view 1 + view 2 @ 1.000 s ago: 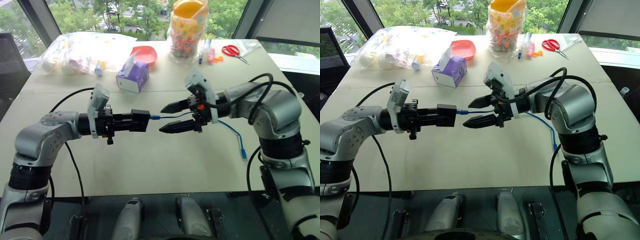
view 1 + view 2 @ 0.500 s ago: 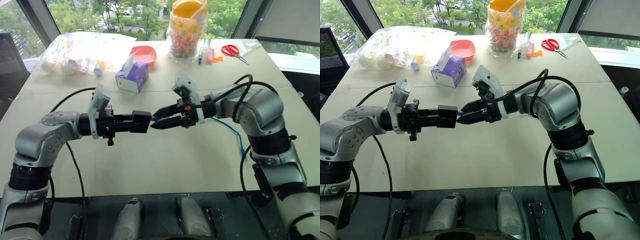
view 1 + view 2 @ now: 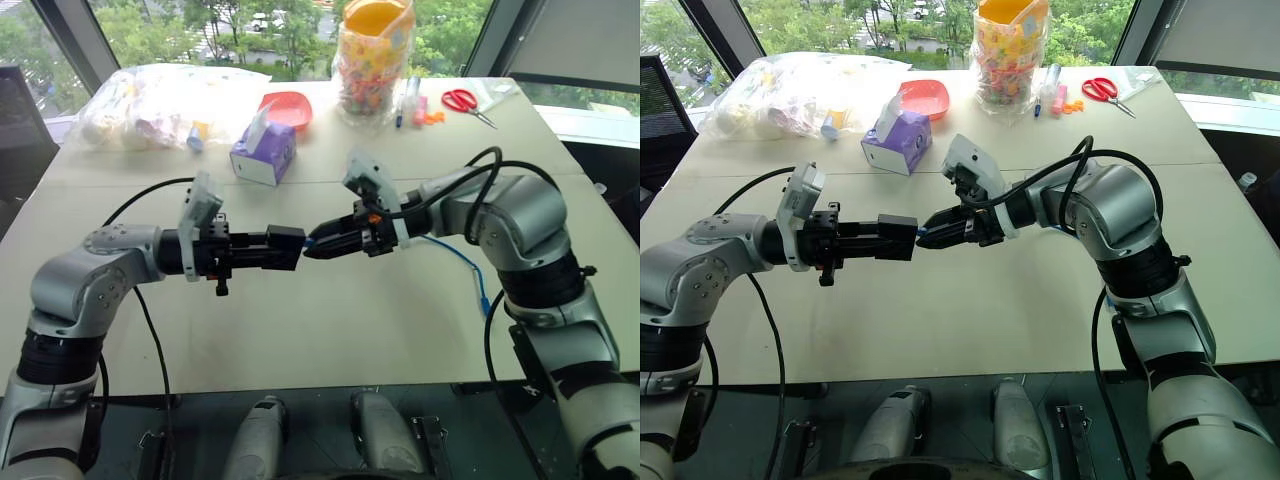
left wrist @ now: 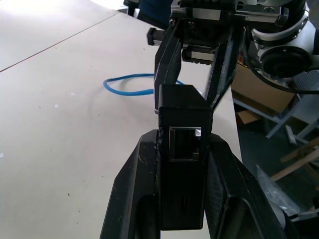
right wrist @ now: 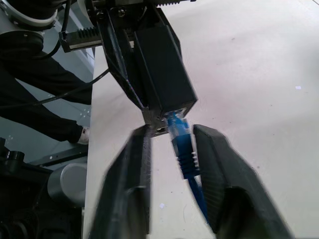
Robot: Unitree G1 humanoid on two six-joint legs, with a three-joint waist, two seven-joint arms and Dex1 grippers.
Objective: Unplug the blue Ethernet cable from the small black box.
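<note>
Progress on the unplugging is, by my reading, just short of the pull: the left grip looks set, but the right is still closing and the plug sits in its socket, so the separation itself is left to do. Starting at 9 o'clock of the head view, the left gripper (image 3: pixel 268 250) reaches level toward the centre with its two black fingers clamped on the flanks of the small black box (image 4: pixel 182 107), holding it up in the air above the table (image 3: pixel 330 330), close to the middle of the scene. The box is matte, squarish and plain, and its upper face carries an empty port (image 4: pixel 185 144) with a pale rim, seen from the left wrist. At 3 o'clock of the box, touching its end face, is the plug (image 5: pixel 179 142) of the blue Ethernet cable (image 3: pixel 470 268), its ribbed blue boot sticking straight out of the socket. The right gripper (image 3: pixel 318 245) comes in from 3 o'clock, angled slightly down, with its fingers drawn in around that boot just beside the box; one finger presses the boot, and I judge this a grip still closing on the plug end, though the wrist view is blurred there. Beyond the right wrist the cable is thin, bright blue and slack, dropping to the tabletop and curving toward 4 o'clock, where its free end lies loose near the table's edge.
</note>
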